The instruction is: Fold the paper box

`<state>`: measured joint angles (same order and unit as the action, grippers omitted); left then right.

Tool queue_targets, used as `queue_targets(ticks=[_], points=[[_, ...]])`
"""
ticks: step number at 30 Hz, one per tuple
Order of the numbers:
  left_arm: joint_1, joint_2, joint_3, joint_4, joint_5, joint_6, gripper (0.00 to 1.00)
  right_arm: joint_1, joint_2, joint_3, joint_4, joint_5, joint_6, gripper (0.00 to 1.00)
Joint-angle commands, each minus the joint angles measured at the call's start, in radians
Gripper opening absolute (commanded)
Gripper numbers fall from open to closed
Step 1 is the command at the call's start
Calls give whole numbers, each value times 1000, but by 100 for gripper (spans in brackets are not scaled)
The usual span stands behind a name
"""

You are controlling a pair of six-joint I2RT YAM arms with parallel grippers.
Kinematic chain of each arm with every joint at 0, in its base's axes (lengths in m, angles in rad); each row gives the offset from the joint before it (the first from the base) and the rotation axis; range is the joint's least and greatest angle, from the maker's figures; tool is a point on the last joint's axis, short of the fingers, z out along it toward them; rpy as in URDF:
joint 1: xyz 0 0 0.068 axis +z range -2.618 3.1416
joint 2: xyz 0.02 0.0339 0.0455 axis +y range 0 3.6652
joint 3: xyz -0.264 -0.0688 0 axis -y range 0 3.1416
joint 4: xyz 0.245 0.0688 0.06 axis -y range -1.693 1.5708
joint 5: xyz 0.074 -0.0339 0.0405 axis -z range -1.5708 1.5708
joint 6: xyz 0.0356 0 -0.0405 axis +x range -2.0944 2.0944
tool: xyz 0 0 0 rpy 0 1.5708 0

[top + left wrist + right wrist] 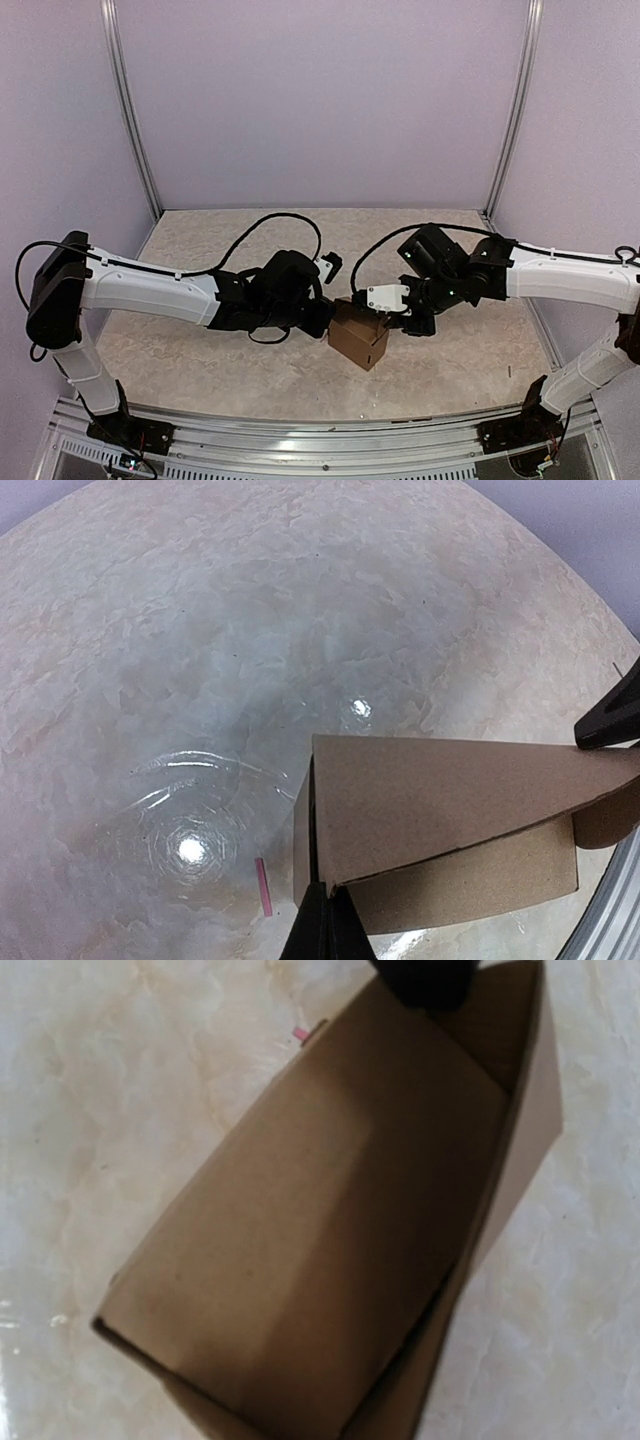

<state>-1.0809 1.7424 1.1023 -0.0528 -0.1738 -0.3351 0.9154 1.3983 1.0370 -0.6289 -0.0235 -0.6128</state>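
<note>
Paper box (360,340) stands on the table (200,250), about mid-width and toward the near side, between the two arms. It is partly formed: walls are up, and the top is open in the overhead view.

Left gripper (320,925) comes in from the left, low and level. In the left wrist view its fingers are pinched together on the thin upright edge of a box wall, with cardboard between them. A wide flap (450,790) leans out over that wall, its long edge slanting up to the right.

Right gripper (398,322) is at the box's upper right edge. A dark fingertip (610,715) touches the flap's far corner. I cannot tell whether the jaws are parted or closed. The right wrist view shows the brown panels, tilted, with a creased corner running down the middle.

Small pink scrap (264,887) lies on the table just beside the box's left corner.

Room: bare tabletop runs from the box to the back wall (320,100) and out to both sides. On the near side, a metal rail (320,440) lies not far from the box.
</note>
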Motion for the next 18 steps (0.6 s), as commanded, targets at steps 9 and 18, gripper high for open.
queue_targets(ticks=[9, 18], points=[[-18, 48, -18, -148, 32, 10, 0, 10, 18, 19, 17, -90, 15, 24], [-20, 48, -42, -124, 34, 5, 0, 51, -1, -11, 42, 28, -42, 22]])
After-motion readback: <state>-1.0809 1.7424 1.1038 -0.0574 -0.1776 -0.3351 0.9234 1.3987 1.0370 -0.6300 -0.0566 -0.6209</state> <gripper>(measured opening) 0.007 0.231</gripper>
